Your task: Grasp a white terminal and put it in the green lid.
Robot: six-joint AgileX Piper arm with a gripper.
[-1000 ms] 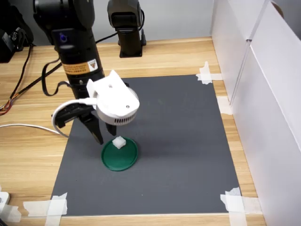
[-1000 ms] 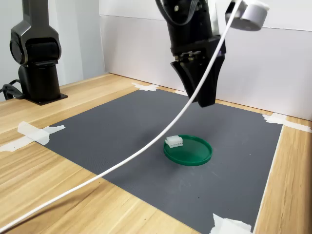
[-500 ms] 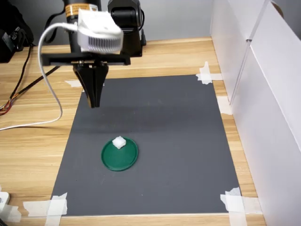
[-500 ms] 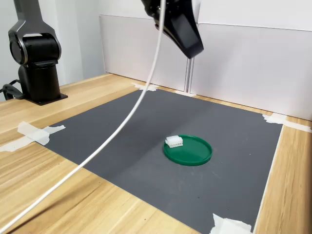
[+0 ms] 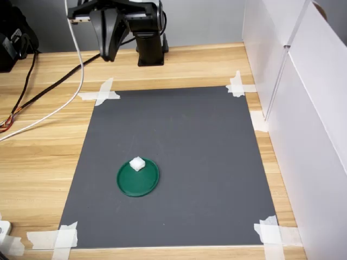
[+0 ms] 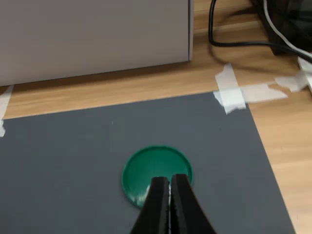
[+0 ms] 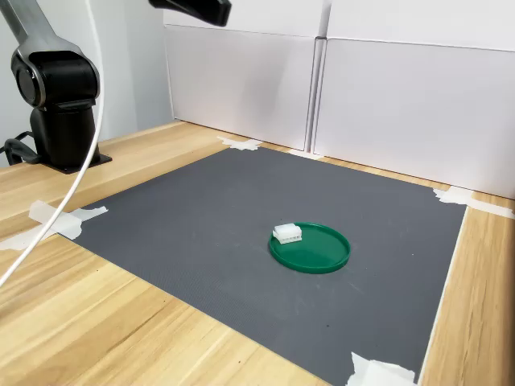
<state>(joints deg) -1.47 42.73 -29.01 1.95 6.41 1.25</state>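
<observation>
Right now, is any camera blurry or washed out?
The wrist view is soft: the gripper is a blurred dark shape hiding part of the green lid. Both exterior views are evenly lit, and the white terminal shows crisply in the second exterior view.

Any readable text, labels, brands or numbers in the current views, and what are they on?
None can be read in the current views.
The white terminal, the green lid, the grey mat, the tape strips and the gripper show no markings.
</observation>
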